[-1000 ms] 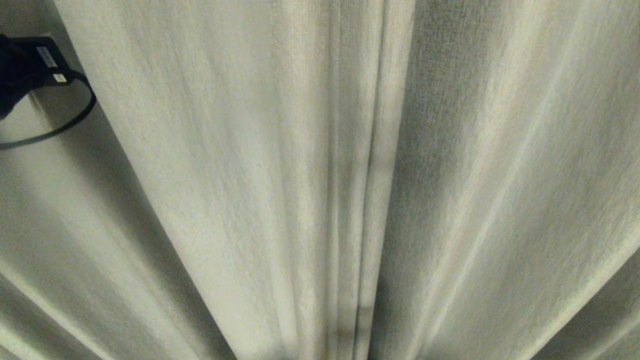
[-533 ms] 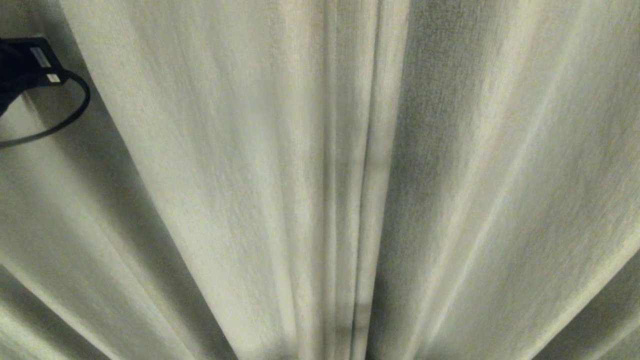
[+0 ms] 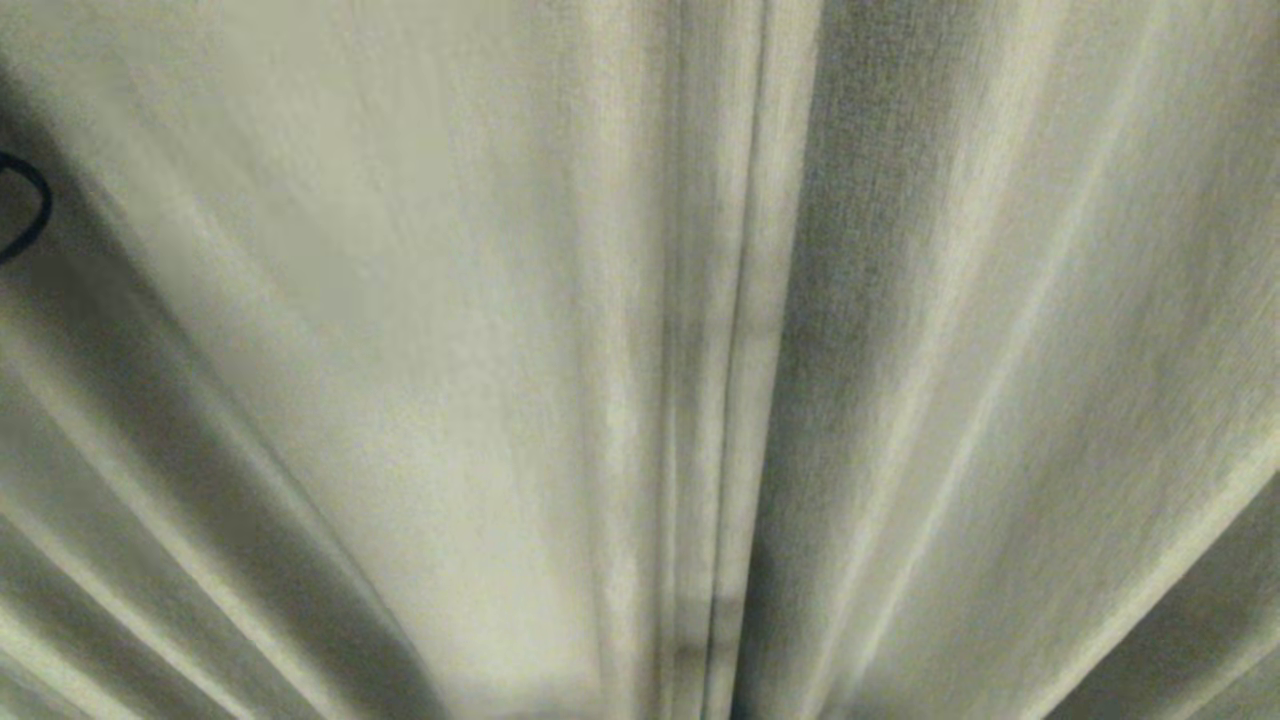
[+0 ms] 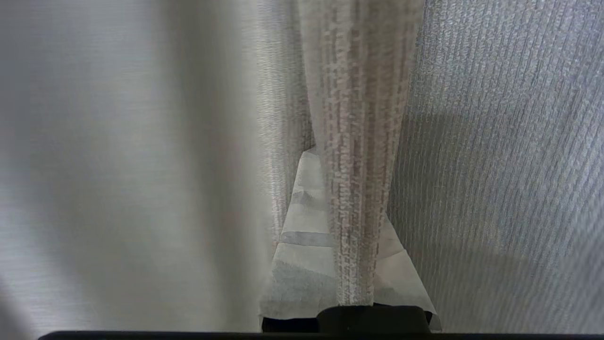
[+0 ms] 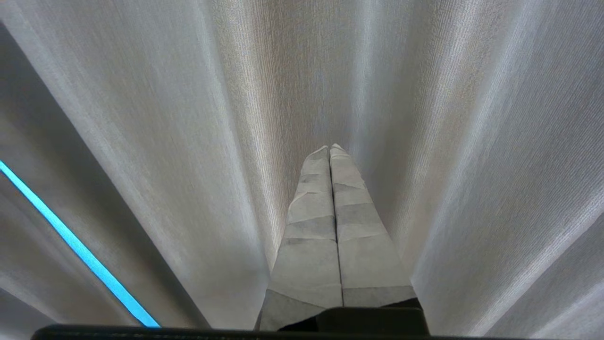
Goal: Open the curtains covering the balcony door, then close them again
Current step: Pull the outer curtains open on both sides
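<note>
Thick beige-grey woven curtains (image 3: 420,380) fill the head view in long vertical pleats, their two edges meeting near centre. The left hand (image 4: 349,198) pinches one coarse ribbed fold. At six o'clock of its wrist view, the right hand (image 5: 330,156) is pressed together, empty.

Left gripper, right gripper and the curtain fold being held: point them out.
left gripper (image 4: 317,158): left wrist view, visible fingertip.
right gripper (image 5: 329,150): right wrist view, joined fingertips.
curtain fold (image 4: 358,141): left wrist view, pinched pleat.
</note>
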Controlling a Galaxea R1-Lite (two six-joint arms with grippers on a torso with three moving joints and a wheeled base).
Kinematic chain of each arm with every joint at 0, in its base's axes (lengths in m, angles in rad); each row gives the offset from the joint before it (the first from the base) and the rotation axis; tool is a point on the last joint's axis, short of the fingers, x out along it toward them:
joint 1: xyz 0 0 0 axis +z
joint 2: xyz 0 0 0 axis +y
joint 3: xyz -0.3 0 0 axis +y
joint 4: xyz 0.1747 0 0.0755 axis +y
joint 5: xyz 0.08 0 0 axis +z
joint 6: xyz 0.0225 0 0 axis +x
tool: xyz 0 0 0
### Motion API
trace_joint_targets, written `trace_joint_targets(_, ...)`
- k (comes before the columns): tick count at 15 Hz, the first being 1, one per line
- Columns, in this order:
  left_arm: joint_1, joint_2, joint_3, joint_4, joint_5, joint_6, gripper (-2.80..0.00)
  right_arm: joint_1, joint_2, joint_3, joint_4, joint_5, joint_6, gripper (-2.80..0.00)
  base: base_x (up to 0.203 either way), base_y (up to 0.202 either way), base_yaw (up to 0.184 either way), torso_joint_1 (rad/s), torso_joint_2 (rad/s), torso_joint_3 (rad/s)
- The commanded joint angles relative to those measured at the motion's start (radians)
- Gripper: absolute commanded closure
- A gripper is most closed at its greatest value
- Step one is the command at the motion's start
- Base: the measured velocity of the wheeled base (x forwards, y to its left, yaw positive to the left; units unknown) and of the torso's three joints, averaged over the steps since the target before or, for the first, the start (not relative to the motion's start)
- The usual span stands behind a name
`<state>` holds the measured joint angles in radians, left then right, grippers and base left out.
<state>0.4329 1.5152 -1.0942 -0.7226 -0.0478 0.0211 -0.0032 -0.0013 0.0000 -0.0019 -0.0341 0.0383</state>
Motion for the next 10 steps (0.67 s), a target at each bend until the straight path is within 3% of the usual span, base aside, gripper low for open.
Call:
trace_joint_targets(1, 0.083, 0.044, -0.024, -0.001, -0.042, -0.014, 0.0, 0.0, 0.001, 0.0, 0.0, 0.0, 0.0, 0.0, 0.0, 0.0, 0.0, 0.0, 0.0, 0.0)
trace_joint_targets(4, 0.182, 0.128, -0.105, -0.001, -0.115, -0.023, 0.0, 0.0, 0.001, 0.0, 0.0, 0.0, 0.0, 0.0, 0.0, 0.0, 0.0, 0.0, 0.0, 0.0)
trace_joint_targets(10, 0.331, 0.281, -0.282, 0.002, -0.187, -0.064, 0.0, 0.0, 0.001, 0.0, 0.0, 0.0, 0.0, 0.0, 0.0, 0.0, 0.0, 0.0, 0.0, 0.0)
